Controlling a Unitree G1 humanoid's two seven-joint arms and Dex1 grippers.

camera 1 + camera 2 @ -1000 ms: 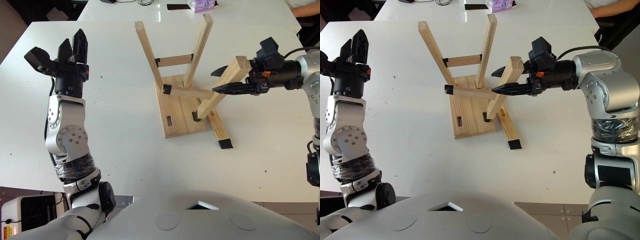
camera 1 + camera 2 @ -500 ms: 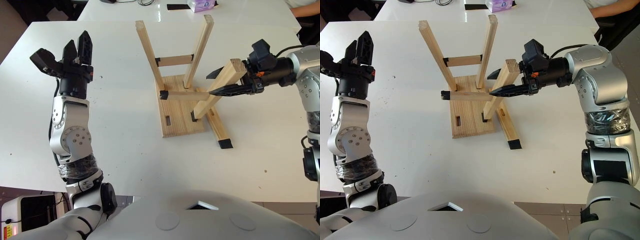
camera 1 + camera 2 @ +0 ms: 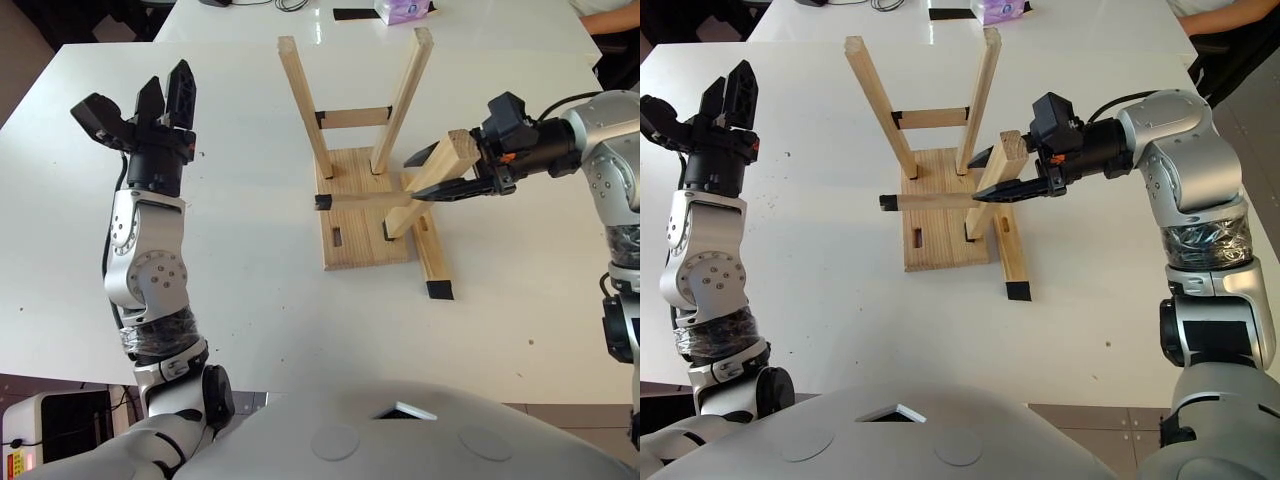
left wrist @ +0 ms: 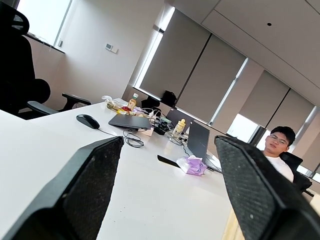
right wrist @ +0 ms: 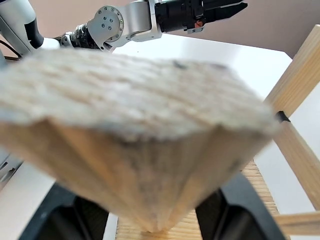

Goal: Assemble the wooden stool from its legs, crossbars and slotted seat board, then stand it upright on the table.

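Two right fingers (image 3: 452, 190) clasp a leg (image 3: 443, 166) tilted on the seat board (image 3: 356, 250) (left fingers (image 3: 182, 86) splayed, empty).

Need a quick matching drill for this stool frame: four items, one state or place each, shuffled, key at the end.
Column one:
1. left gripper
2. right gripper
3. seat board
4. loose leg

Column two:
A. lies on the table beside the seat board
B. raised above the table, open, holds nothing
C. flat on the table, with two upright legs standing on it
D. shut on the tilted leg

Pairs: 1-B, 2-D, 3-C, 4-A
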